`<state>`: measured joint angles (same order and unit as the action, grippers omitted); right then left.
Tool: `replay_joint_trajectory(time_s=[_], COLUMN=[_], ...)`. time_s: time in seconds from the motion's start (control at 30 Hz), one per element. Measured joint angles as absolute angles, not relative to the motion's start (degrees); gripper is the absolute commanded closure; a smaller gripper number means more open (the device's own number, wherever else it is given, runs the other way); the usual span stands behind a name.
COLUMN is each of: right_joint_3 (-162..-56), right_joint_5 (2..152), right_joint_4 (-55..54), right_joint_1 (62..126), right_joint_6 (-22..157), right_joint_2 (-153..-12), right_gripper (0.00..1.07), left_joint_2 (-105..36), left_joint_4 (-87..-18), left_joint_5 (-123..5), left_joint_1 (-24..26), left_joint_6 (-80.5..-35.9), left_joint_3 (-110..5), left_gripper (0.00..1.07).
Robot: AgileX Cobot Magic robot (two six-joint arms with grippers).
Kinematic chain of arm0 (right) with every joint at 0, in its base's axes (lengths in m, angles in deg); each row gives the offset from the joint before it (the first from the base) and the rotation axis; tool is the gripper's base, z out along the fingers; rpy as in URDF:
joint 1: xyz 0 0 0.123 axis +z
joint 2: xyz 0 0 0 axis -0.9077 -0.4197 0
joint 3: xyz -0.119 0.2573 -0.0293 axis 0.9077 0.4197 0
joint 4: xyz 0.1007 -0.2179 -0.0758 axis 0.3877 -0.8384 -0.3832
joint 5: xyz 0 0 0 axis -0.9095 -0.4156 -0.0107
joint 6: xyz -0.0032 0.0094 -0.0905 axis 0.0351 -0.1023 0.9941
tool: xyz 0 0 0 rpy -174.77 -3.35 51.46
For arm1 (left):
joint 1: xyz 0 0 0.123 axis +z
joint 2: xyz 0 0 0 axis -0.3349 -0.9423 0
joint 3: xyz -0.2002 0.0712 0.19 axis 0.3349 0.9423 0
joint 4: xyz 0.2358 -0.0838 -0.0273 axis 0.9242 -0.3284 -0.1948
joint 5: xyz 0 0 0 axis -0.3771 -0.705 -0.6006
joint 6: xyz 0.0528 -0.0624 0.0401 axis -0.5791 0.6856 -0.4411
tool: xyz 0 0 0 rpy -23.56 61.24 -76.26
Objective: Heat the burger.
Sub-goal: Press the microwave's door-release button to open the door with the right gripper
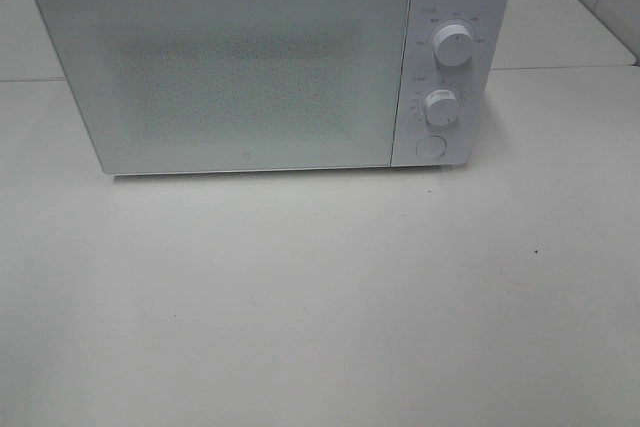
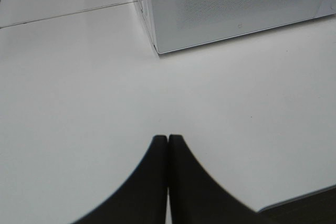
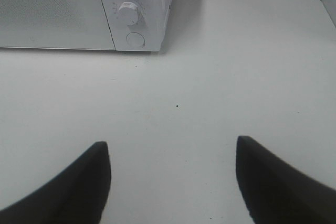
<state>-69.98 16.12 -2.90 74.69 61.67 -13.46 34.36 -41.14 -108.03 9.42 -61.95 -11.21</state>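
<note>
White microwave, door closed, sits at the desk's back edge. The burger is out of sight; probably soft and light, best pinched gently across the bun. Left gripper is closed on nothing; right gripper gapes wide, empty.

White microwave on table

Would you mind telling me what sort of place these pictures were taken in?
Most likely a mock kitchen corner or lab bench: a white microwave, door shut, with two dials and a round button, stands on a plain white table.
</note>
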Motion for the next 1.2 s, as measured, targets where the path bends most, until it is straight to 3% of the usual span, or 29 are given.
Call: replay_joint_trajectory(time_s=[0.13, 0.4, 0.5, 0.73, 1.2], right_joint_3=[-70.0, -70.0, -70.0, -70.0, -70.0], right_joint_5=[16.1, 16.1, 16.1, 16.1, 16.1], right_joint_4=[-2.9, -2.9, -2.9, -2.9, -2.9], right_joint_1=[74.7, 74.6, 71.1, 67.2, 66.7], right_joint_6=[61.7, 61.7, 61.7, 61.6, 60.8], right_joint_2=[-13.5, -13.5, -13.5, -13.5, -13.5], right_gripper=[0.43, 0.43, 0.43, 0.43, 0.43], left_joint_2=[34.4, 34.4, 34.4, 34.4, 34.4], left_joint_4=[-41.1, -41.1, -41.1, -41.1, -41.1], left_joint_5=[-108.0, -108.0, -108.0, -108.0, -108.0], left_joint_1=[9.9, 17.0, 19.3, 19.3, 19.3], left_joint_6=[-62.0, -62.0, -62.0, -62.0, -62.0], left_joint_3=[-11.2, -11.2, -11.2, -11.2, -11.2], left_gripper=[1.06, 1.06, 1.06, 1.06, 1.06])
